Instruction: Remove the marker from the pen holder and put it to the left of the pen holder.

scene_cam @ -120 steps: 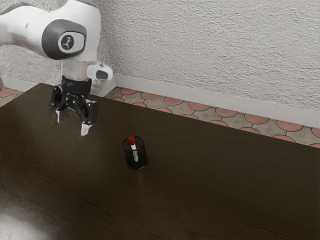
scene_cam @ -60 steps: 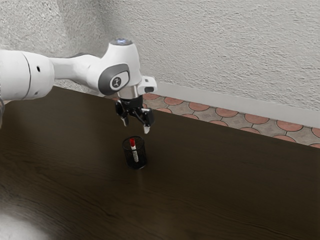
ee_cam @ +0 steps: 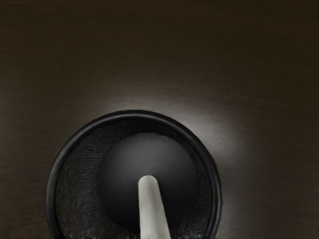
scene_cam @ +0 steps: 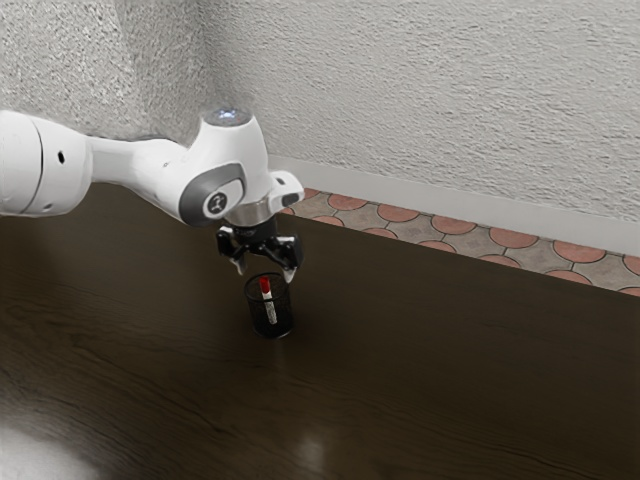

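Note:
My gripper [scene_cam: 264, 275] is open just above the pen holder, its fingertips spread on either side near the rim, nothing between them. The black mesh pen holder [scene_cam: 287, 318] stands upright on the table. Inside it leans the white marker [scene_cam: 270, 308] with a red cap, the cap at about rim height. From the wrist, the round holder [ee_cam: 52, 191] lies beneath my hand, and the marker's white body [ee_cam: 152, 206] rises from its dark floor toward the camera.
The dark wooden table [scene_cam: 440, 370] reaches out around the holder on all sides. Beyond its far edge are a floor of reddish round tiles [scene_cam: 513, 238] and a rough pale wall [scene_cam: 430, 90].
My arm has swung from the exterior view's left over to the pen holder, then come down closer to its rim. The holder and marker have stayed where they were.

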